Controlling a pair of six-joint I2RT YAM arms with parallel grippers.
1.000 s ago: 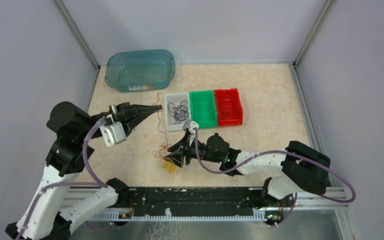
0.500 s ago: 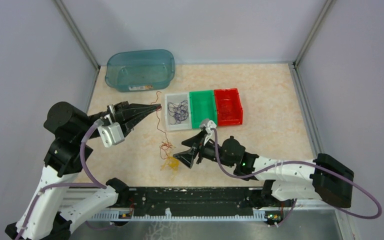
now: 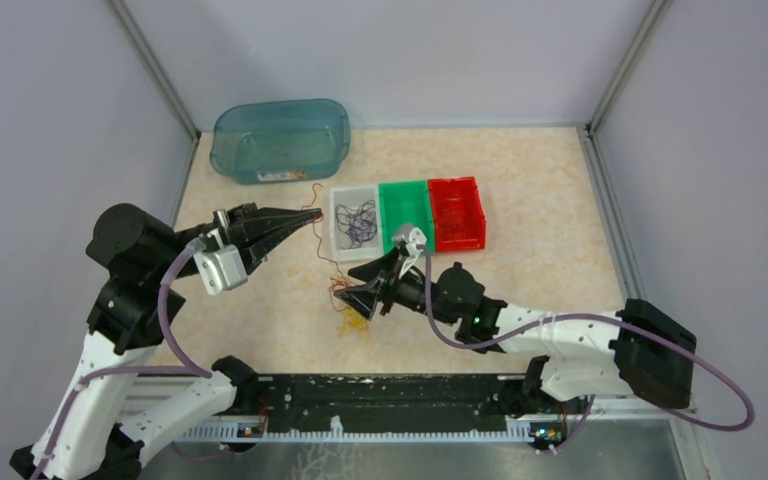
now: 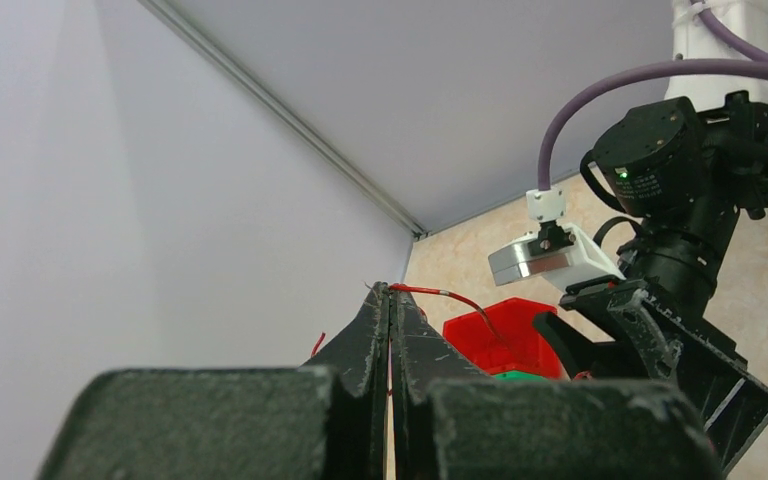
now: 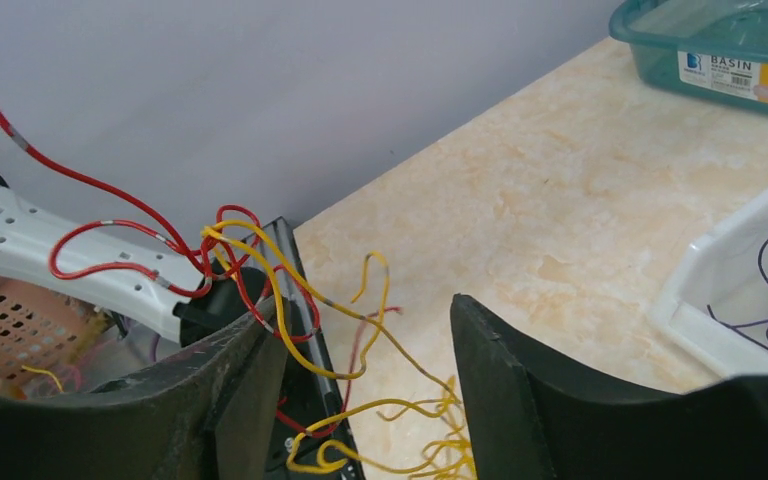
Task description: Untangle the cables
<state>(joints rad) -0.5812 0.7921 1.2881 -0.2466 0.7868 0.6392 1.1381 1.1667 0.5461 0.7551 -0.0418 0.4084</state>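
Where right jaws gape, the cables point(image 5: 450, 445) lie between.

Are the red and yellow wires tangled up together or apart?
Tangled together. In the right wrist view the red cable and the yellow cable cross and loop around each other.

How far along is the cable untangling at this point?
Done: the purple cables lie apart in the white bin. In hand: the left gripper is shut on the end of the red cable, holding it up, while the right gripper, open, straddles the tangle. Left: the red cable and the yellow cable are knotted together, neither in a bin.
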